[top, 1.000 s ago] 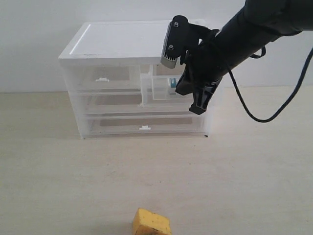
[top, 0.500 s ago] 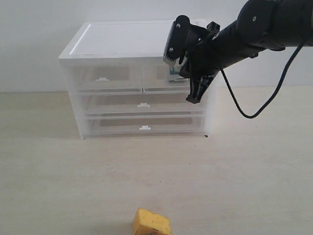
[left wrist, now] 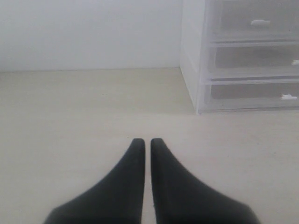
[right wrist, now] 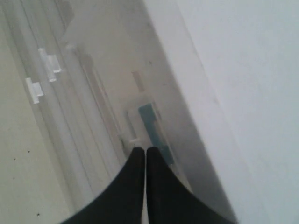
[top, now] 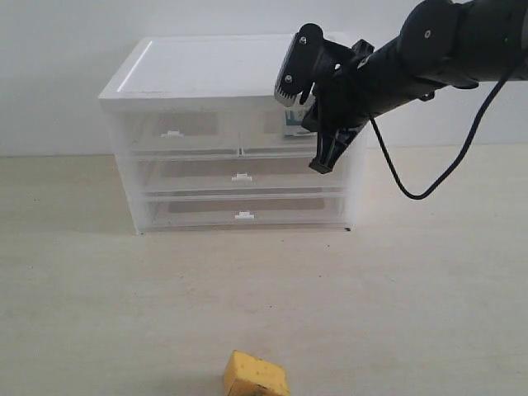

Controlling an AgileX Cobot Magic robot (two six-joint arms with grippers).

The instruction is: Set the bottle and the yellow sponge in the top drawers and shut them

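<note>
The bottle [top: 291, 124] shows its teal and white label through the clear front of the right one of the top drawers [top: 262, 129]; the right wrist view shows its teal label [right wrist: 154, 127] too. Both top drawers sit flush; the left one [top: 173, 130] looks empty. My right gripper [top: 320, 164] is shut, with its tips [right wrist: 141, 150] against the right top drawer's white handle [right wrist: 134, 140]. The yellow sponge [top: 256, 375] lies on the table at the near edge of the exterior view. My left gripper [left wrist: 147, 141] is shut on nothing, well above bare table to the cabinet's left.
The white-topped cabinet [top: 206, 66] stands against the back wall, with two full-width drawers [top: 241, 176] below, both pushed in. Its side [left wrist: 190, 51] shows in the left wrist view. A black cable [top: 429, 186] hangs from the right arm.
The right top drawer stood pulled out a second ago; my right gripper pushed it in and it is now flush. The gripper is still moving.
</note>
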